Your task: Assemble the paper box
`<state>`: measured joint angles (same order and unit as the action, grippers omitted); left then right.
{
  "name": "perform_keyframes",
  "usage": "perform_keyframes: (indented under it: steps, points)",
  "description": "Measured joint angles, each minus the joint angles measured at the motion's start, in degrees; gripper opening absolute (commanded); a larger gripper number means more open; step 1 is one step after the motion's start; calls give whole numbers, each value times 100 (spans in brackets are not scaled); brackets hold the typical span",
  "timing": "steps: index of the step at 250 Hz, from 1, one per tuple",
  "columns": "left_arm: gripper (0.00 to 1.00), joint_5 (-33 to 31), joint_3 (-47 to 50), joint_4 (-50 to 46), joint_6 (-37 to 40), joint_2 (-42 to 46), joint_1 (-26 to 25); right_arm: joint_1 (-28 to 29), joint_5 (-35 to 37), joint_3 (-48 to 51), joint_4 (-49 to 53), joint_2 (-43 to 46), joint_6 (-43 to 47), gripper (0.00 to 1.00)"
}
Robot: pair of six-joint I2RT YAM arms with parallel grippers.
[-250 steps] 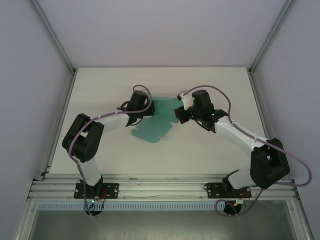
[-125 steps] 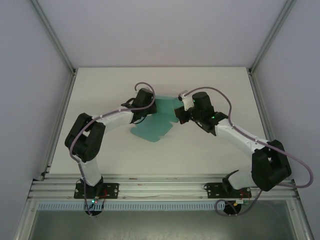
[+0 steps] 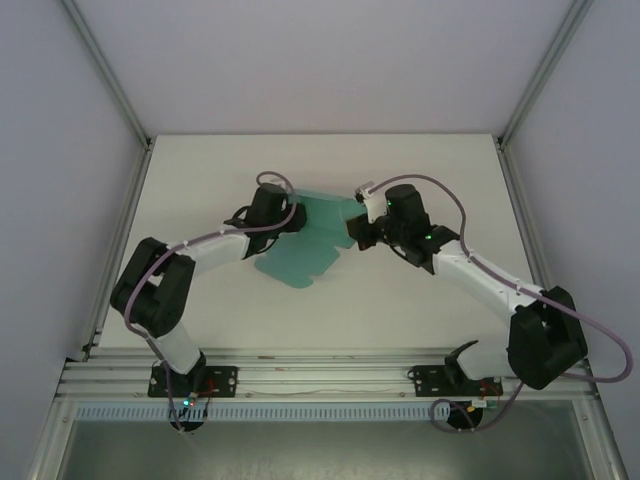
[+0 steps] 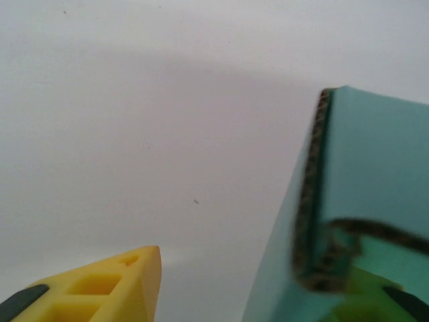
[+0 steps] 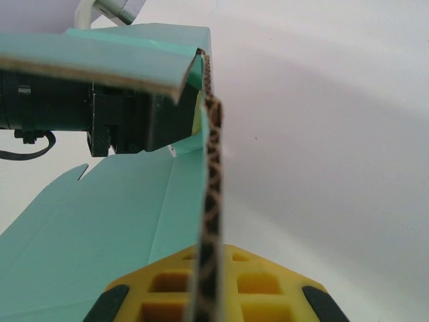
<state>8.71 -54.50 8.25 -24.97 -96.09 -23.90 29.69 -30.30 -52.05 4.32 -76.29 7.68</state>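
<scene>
The paper box (image 3: 303,247) is a teal die-cut card sheet, partly folded, at the middle of the table between both arms. My right gripper (image 3: 352,232) is shut on the sheet's right flap; in the right wrist view the card's corrugated edge (image 5: 212,168) runs straight up from between the closed yellow fingers (image 5: 164,285) of the right gripper (image 5: 208,253). My left gripper (image 3: 287,217) is at the sheet's upper left edge and stands open (image 4: 258,272). One yellow finger (image 4: 107,285) is clear of the card; the other shows dimly behind a raised teal flap (image 4: 375,174).
The white table (image 3: 200,170) is framed by aluminium posts (image 3: 108,75) and white walls. A rail (image 3: 330,378) with both arm bases runs along the near edge. The left arm's black wrist (image 5: 100,114) sits close behind the held flap.
The left gripper swung right towards the sheet, then back left. The sheet has shifted slightly left and towards the near edge. The right gripper stayed in place, still holding the flap.
</scene>
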Motion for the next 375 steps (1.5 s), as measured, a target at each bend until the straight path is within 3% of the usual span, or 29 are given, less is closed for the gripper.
perform_keyframes:
  steps: [50,93,163,198,253,307,335,375]
  points:
    - [66,702,505,634,149,354,280,-50,-190,0,46,181,-22,0]
    - [67,1193,778,940,260,544,361,-87,-317,0,37,197,-24,0]
    - [67,1316,776,1064,306,577,367,-87,-485,0,39,192,-20,0]
    - [72,1377,778,1095,404,577,435,-92,-636,0,42,195,-17,0]
    - [72,1941,699,1438,660,396,527,-103,-992,0,46,195,-17,0]
    - [64,2400,352,1541,876,-192,527,-103,-1281,0,59,195,-17,0]
    - [53,2529,275,1665,916,-350,527,-103,-1408,-2,83,195,-17,0]
    - [50,2581,170,1773,927,-481,527,-103,-1517,-2,81,212,-20,0]
